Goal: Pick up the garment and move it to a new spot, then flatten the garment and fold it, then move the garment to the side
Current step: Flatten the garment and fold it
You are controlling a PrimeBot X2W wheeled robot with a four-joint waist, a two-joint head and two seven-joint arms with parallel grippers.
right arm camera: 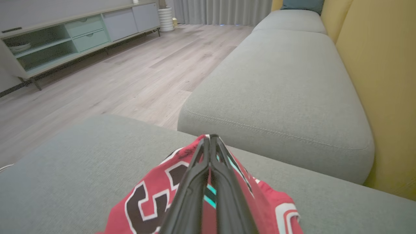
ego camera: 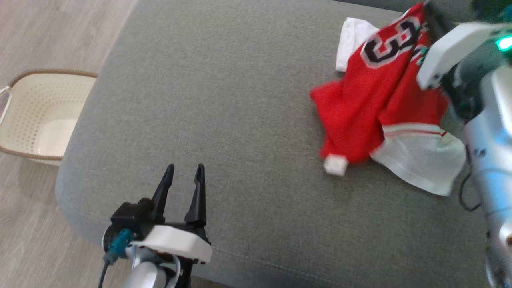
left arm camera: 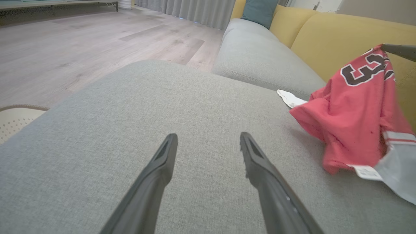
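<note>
Your right jaws are clamped on the red jersey [ego camera: 360, 116], its top edge held up off the grey sofa [ego camera: 224, 100]; your left jaws stand apart, well away from it

Setting: home, living room. Indicators: a sofa [right arm camera: 279, 81] with grey fabric seats, a yellow backrest [right arm camera: 383, 81] and a teal pillow [left arm camera: 258, 11]; wood-plank floor [right arm camera: 130, 74]; full-length grey curtains [right arm camera: 224, 11] at the far wall; a low sideboard [right arm camera: 81, 32] with drawers and open shelves; a perforated cream basket [ego camera: 28, 108] standing on the floor just beside the near seat
</note>
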